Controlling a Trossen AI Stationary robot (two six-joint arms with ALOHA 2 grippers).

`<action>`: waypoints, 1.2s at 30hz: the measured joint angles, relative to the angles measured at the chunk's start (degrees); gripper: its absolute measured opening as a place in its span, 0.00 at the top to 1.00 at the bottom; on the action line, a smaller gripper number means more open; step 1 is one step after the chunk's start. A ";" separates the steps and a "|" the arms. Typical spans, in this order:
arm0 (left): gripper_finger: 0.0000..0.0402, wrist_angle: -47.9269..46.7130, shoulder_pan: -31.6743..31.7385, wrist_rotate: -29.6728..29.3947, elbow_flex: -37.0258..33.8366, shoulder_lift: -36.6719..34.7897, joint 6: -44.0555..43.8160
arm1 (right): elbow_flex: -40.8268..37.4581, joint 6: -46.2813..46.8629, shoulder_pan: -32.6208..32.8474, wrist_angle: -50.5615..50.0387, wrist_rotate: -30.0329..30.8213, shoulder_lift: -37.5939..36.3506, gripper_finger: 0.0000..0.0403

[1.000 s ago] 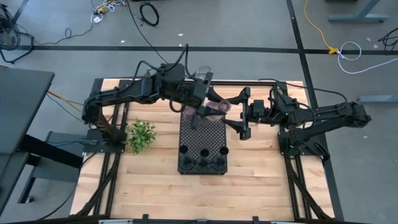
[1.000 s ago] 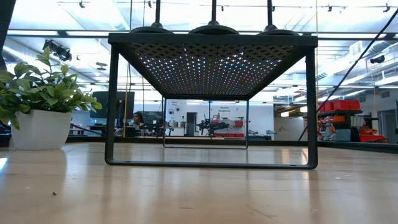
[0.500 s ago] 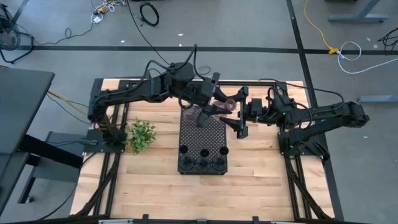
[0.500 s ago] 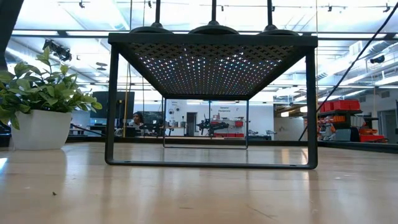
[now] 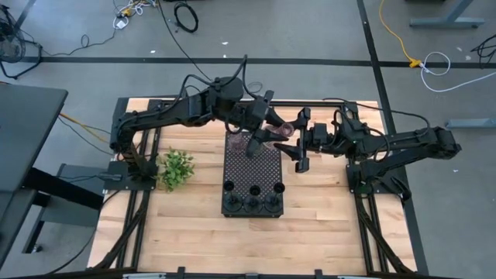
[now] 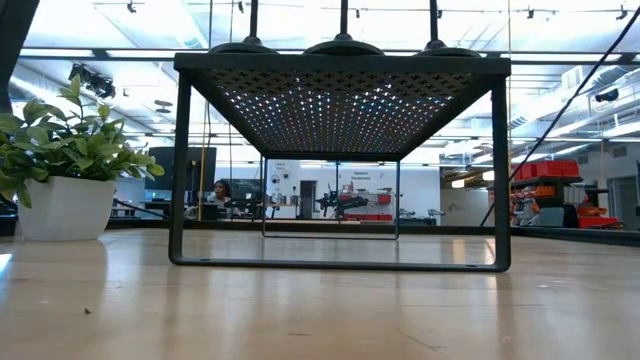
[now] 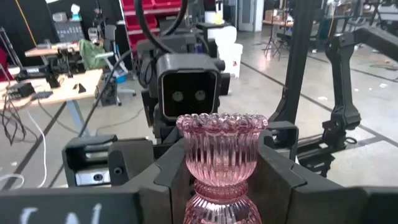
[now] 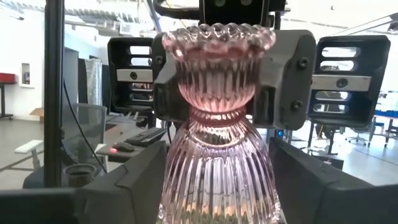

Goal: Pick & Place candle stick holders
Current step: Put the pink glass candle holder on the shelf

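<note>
On the left of the worktop [image 5: 194, 232], a green potted plant is standing near the base of the left arm. In the low view it is standing in a white pot [image 6: 63, 208].

The left end effector [image 5: 259, 132] is hovering over the far end of the black perforated tray [image 5: 252, 180] and is grasping a pink glass cup [image 5: 280, 132], ribbed and hourglass-shaped, with its fingers [image 7: 158, 180] clenched on the narrow waist. The cup is being held in the air between the two arms, above the far right corner of the tray.

On the near end of the tray, the black candle stick holders [image 5: 253, 198] are standing together in a group.

From the right, the right end effector [image 5: 298, 146] is reaching toward the same cup; its fingers [image 8: 134, 186] are standing on both sides of the lower bulb, just beside the glass. I cannot tell if they are already touching it.
</note>
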 joint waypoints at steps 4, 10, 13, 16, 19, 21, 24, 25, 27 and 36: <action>0.66 -1.13 0.15 -0.29 -0.04 0.00 -0.77 | 0.00 -0.29 0.02 -0.92 0.36 0.01 0.45; 0.66 -1.05 0.27 -0.54 -0.09 0.00 -0.89 | 0.07 -0.02 0.00 -1.83 0.53 0.00 0.49; 0.66 -0.59 0.27 -0.65 -0.09 0.00 -0.56 | 0.07 -0.22 0.00 -1.78 0.52 0.00 0.49; 0.66 0.36 0.27 -0.29 -0.09 0.00 -0.51 | 0.07 -0.45 0.00 -1.30 0.57 0.00 0.49; 0.66 1.15 0.29 0.22 -0.09 0.00 -0.58 | 0.07 -0.44 0.00 -0.48 0.63 0.02 0.49; 0.66 1.09 0.29 0.37 -0.09 0.00 -0.56 | 0.07 -0.48 0.00 -0.48 1.29 0.06 0.48; 0.66 1.15 0.29 0.48 -0.09 0.00 -0.84 | 0.06 0.25 0.00 0.19 1.31 0.70 0.38; 0.66 1.44 0.29 0.42 -0.09 -0.02 -0.93 | 0.06 0.27 -0.02 0.57 1.61 1.02 0.35; 0.66 1.70 0.29 0.37 -0.08 -0.04 -1.02 | 0.04 0.14 -0.07 1.25 1.86 1.73 0.32; 0.66 0.75 0.38 0.51 -0.07 -0.31 -1.04 | 0.04 -0.70 -0.15 3.20 2.95 3.10 0.47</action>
